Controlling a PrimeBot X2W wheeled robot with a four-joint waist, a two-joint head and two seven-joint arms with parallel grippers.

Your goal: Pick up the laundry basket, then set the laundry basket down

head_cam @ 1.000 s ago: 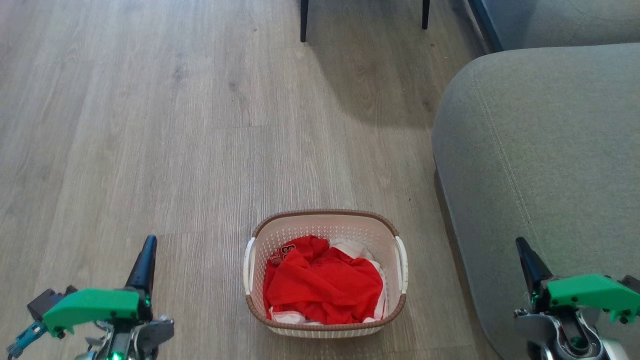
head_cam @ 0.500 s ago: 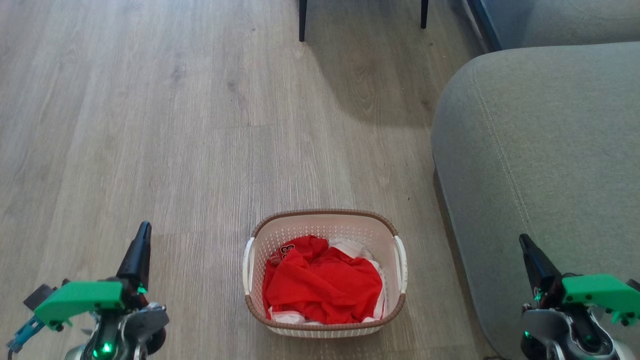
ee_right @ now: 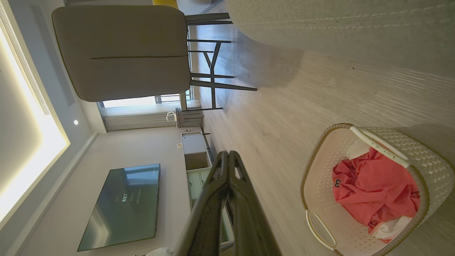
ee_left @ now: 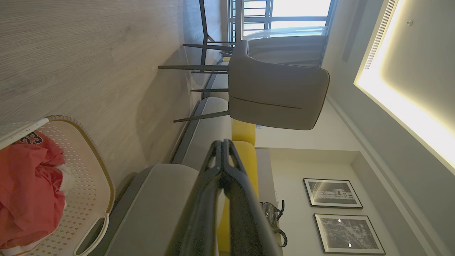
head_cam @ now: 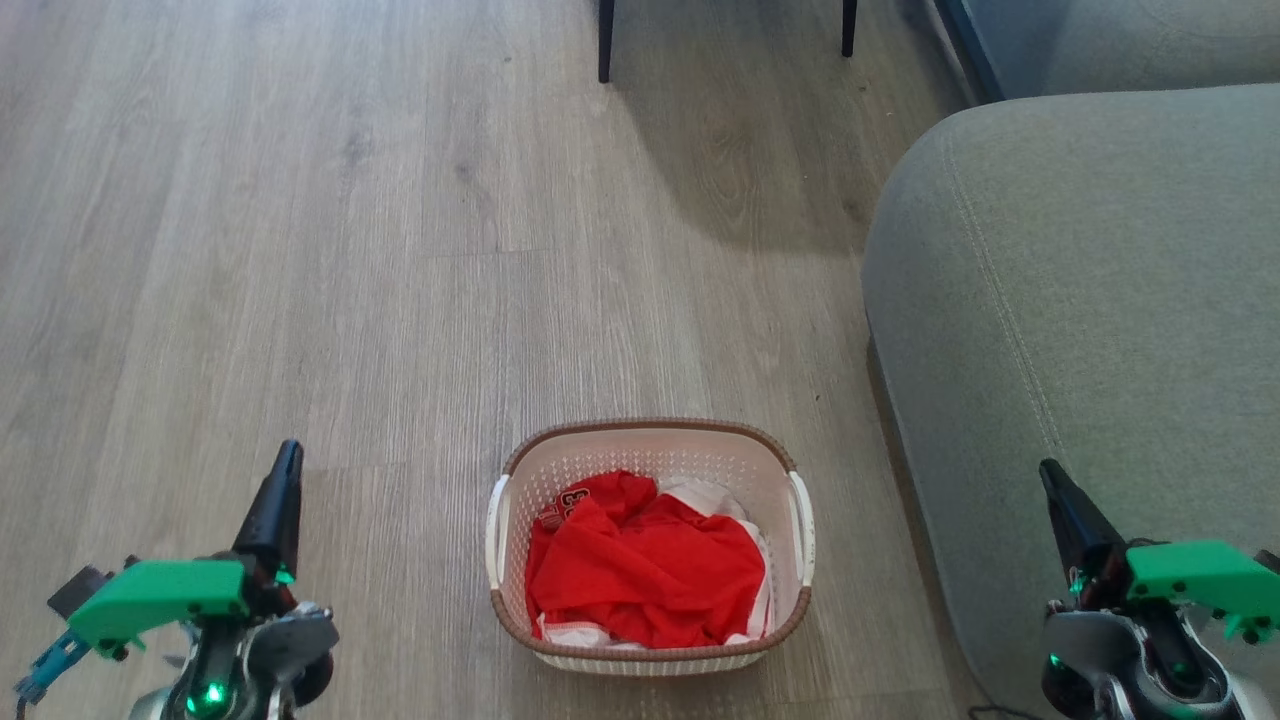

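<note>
The cream-white laundry basket (head_cam: 650, 445) with a brown woven-look rim stands on the wooden floor at the lower middle of the head view, holding a crumpled red and white garment (head_cam: 645, 565). White handles sit on its left and right sides. My left gripper (head_cam: 285, 460) is at the lower left, well clear of the basket, its two dark fingers pressed together and empty. At the lower right, over the sofa's edge, my right gripper (head_cam: 1050, 475) is shut and empty too. The basket (ee_left: 94, 185) shows at the lower left of the left wrist view, and the basket (ee_right: 432, 167) at the lower right of the right wrist view.
A grey sofa (head_cam: 1090, 330) fills the right side, close to the basket's right handle. Two dark chair legs (head_cam: 606, 40) stand at the far top; the grey chair (ee_left: 277, 92) shows in the wrist views. Open wooden floor (head_cam: 300, 250) lies left and ahead.
My left gripper rose a little in the picture during the first half second, then held still. My right gripper shifted slightly up. The basket has not moved.
</note>
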